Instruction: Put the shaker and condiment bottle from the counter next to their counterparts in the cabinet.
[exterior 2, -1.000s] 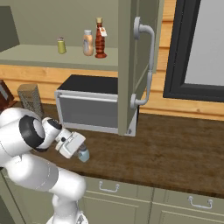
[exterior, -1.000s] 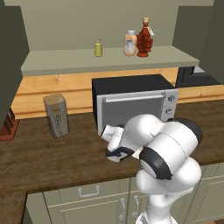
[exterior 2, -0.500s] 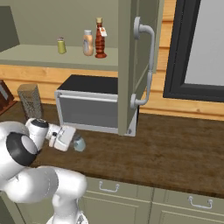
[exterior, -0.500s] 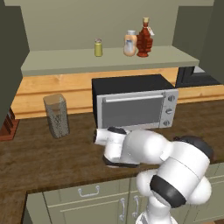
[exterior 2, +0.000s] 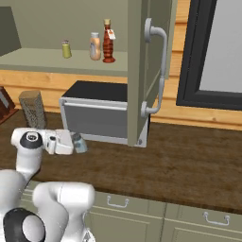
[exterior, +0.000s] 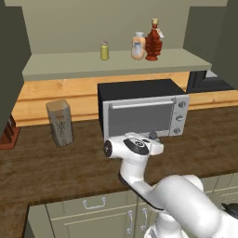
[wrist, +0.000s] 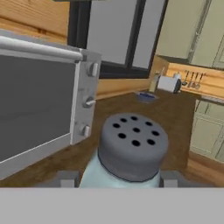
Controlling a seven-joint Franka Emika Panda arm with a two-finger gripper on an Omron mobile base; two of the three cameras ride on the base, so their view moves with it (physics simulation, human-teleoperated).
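Right base view is showing the white arm bending low over the counter (exterior 2: 189, 165), its forearm lying level and the gripper (exterior 2: 78, 142) pointing sideways toward the toaster oven (exterior 2: 101, 116). The shaker (exterior 2: 79, 143) is sitting between the fingers at the gripper's end, lifted just clear of the wood, in front of the oven's lower left corner. In the left base view the hand is turning away from the camera, so the gripper itself is hiding behind the wrist, just before the oven door (exterior: 139, 118).

Hand view is looking straight down the gripper (wrist: 118, 178): the two dark fingertips (wrist: 65, 178) are standing either side of the shaker (wrist: 129, 155), wide apart and pressing against its pale blue translucent body, so it is being held. Its dark grey cap, dotted with round holes, is facing the camera.

The cabinet (exterior: 60, 69) is standing open above the oven. On its pale shelf the yellow-green shaker (exterior: 104, 50) is standing alone to the left, well apart from the orange and white bottle (exterior: 138, 46), which is standing just beside the condiment bottle (exterior: 154, 41), dark red with a tan cap. A tall speckled jar (exterior: 60, 122) is standing on the counter left of the oven.
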